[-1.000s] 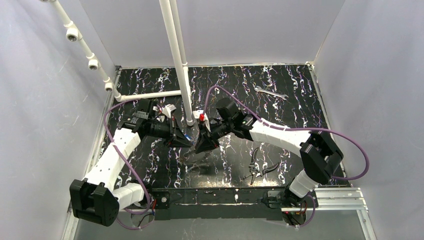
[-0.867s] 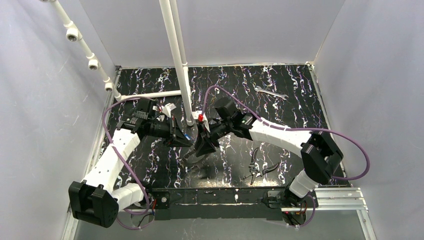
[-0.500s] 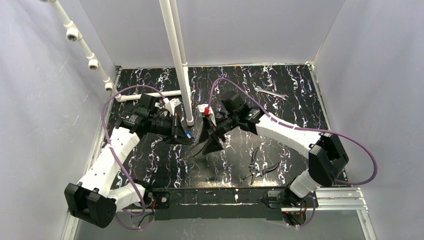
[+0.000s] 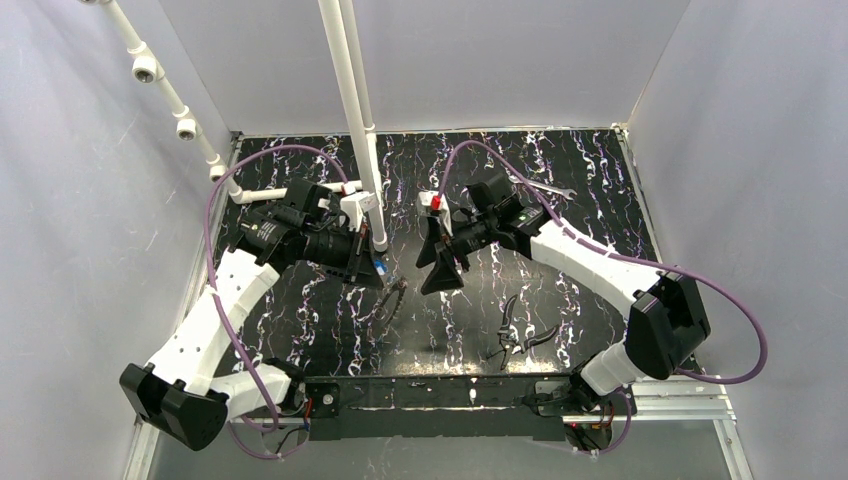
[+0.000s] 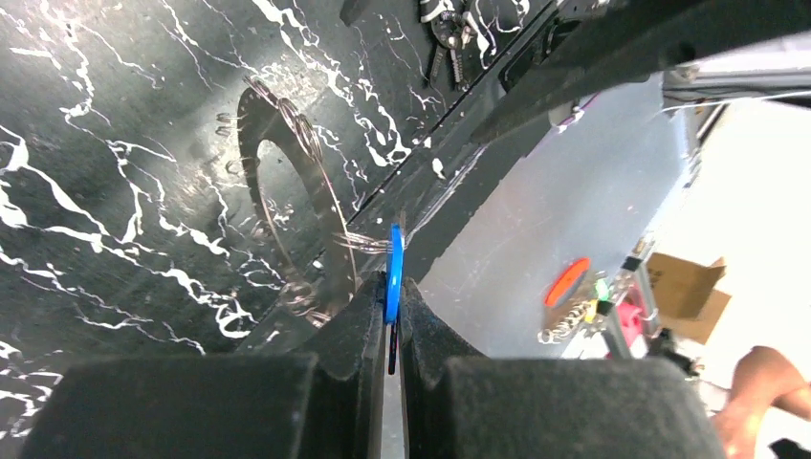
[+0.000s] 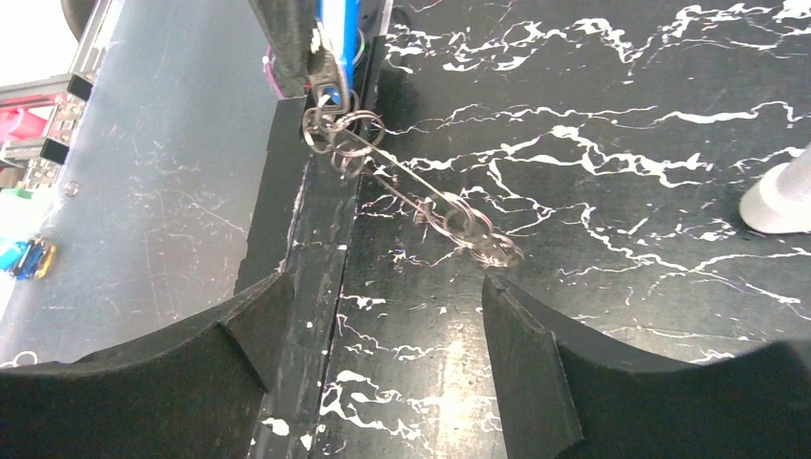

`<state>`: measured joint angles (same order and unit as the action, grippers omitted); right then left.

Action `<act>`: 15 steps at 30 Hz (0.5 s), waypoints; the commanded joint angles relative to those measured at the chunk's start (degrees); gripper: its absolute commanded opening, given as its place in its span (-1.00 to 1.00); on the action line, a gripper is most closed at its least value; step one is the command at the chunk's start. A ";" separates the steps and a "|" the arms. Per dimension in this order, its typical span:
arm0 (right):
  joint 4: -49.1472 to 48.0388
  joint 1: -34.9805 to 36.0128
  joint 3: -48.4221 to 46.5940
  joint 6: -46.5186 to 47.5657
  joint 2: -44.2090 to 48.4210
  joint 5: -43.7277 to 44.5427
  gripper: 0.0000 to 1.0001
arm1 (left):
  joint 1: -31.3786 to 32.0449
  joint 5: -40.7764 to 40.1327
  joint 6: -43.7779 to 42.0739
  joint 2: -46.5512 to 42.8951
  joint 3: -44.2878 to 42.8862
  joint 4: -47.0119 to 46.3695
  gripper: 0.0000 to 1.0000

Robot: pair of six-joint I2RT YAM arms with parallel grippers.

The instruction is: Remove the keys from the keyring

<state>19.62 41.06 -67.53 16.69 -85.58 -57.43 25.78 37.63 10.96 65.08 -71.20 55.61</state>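
A key with a blue head is pinched edge-on in my left gripper, which is shut on it. Small wire loops link it to the keyring, a large grey ring with a wide hole that hangs below the key. In the top view the key and the hanging keyring sit at my left gripper. My right gripper stands open to their right with nothing in it. From the right wrist, the keyring slants down from the key, ahead of my right gripper.
Dark-handled pliers lie on the black marbled table near the front right. A slim silver wrench lies at the back right. A white upright pipe stands just behind both grippers, with a side branch running left.
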 commanded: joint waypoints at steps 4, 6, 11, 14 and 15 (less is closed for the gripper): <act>0.31 -3.53 -2.71 -0.38 2.44 -1.93 0.58 | 3.33 -4.61 -10.54 1.08 -5.04 3.86 -1.00; 0.56 -4.56 -2.53 -0.43 2.39 -2.68 0.58 | 4.28 -5.87 -14.51 1.74 -6.36 4.20 -1.00; 1.04 -6.64 -2.17 -0.17 2.35 -3.25 0.58 | 5.99 -5.75 -25.15 1.90 -8.89 4.78 -1.00; 0.63 -7.19 -2.23 -0.55 2.11 -2.78 0.57 | 6.91 -7.45 -29.86 2.44 -9.87 4.87 -1.00; 0.48 -7.25 -2.25 -0.64 2.01 -2.57 0.57 | 7.13 -7.80 -31.24 2.62 -10.28 4.87 -1.00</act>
<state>20.05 34.44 -67.75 16.62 -84.86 -58.87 31.81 31.16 -10.72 67.83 -78.52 59.27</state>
